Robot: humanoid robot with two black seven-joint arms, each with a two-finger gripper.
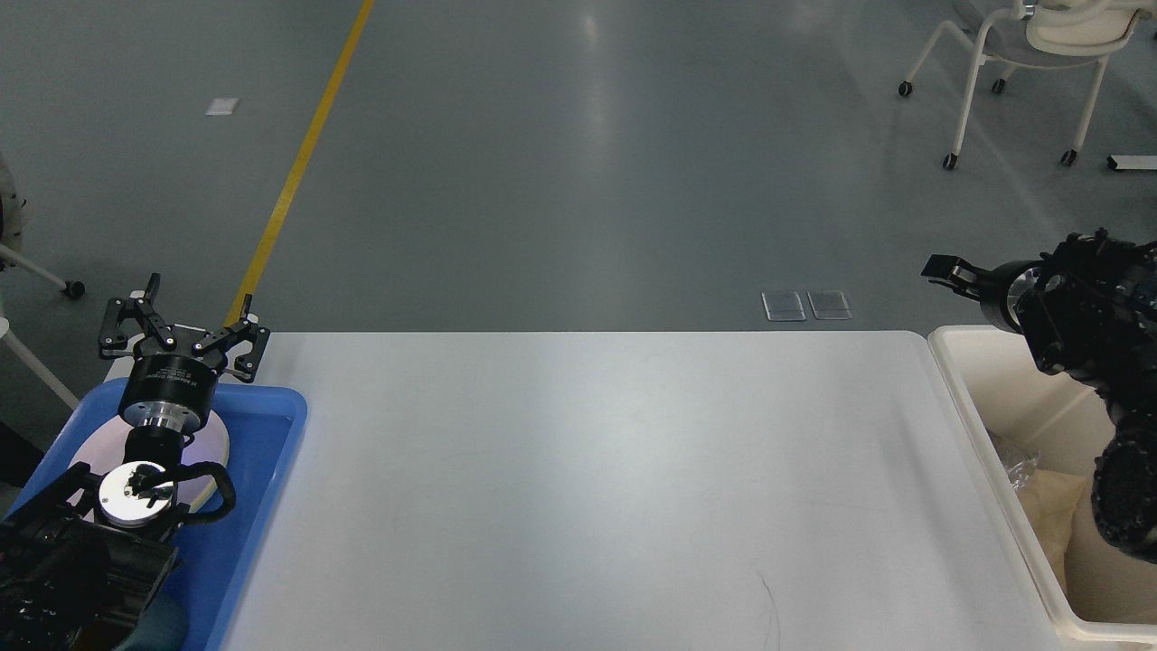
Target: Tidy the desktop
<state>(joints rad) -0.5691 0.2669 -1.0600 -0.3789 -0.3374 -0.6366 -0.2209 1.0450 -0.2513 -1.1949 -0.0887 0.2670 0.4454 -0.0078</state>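
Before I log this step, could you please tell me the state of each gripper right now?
Left gripper: open, fingers spread, holding nothing, above the blue tray.
Right gripper: seen side-on and dark; whether open or closed cannot be told; holding nothing.

— What lies beyond the near furniture?

— A smooth grey floor (578, 163) fills the upper half of the frame, with a soft pale sheen of light running down its middle.

— Any markings?

— A yellow line (303, 149) slants from the top centre-left down to the left. A small pale patch (222, 107) lies left of it, and two clear floor plates (806, 306) sit side by side at centre right.

— Furniture?

— A white chair on castors (1021, 63) in the upper right corner, and a castor leg (41, 274) at the left edge.
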